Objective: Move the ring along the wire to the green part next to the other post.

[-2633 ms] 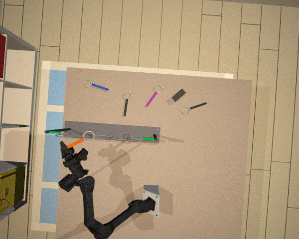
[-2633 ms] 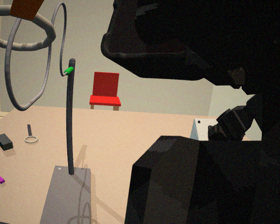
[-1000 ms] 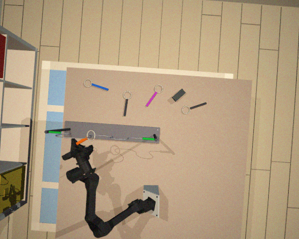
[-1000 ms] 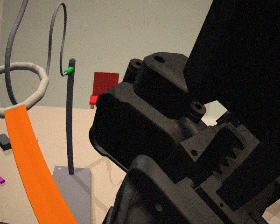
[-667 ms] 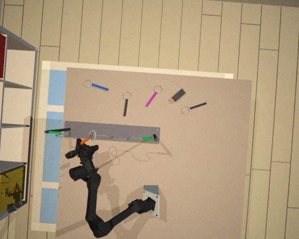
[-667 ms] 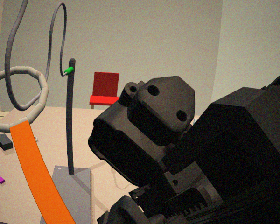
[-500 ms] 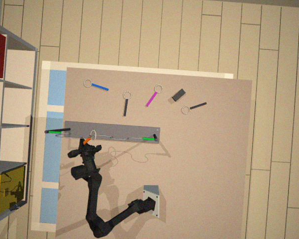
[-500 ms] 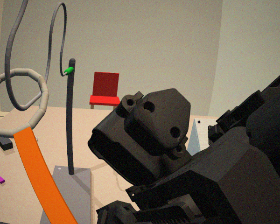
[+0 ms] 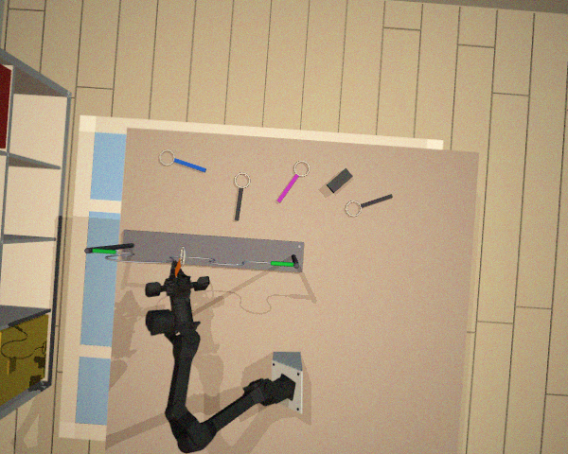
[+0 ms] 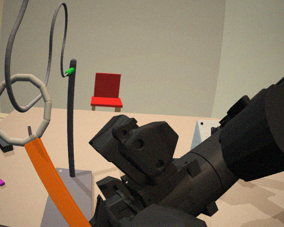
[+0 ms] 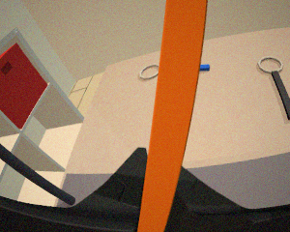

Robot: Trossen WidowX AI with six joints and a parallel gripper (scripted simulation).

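The pale ring stands upright around the grey wire, near a low bend, in the left half of the span in the top view. Whether they touch is unclear. My gripper is shut on the orange handle, which extends beyond the fingertips. One green part is by the left post; the other green part is by the right post. The fingertips are hidden in the exterior view.
The grey base plate lies below the wire. Beyond it lie loose rings with a blue handle, a magenta handle and black handles, plus a dark block. A shelf stands left.
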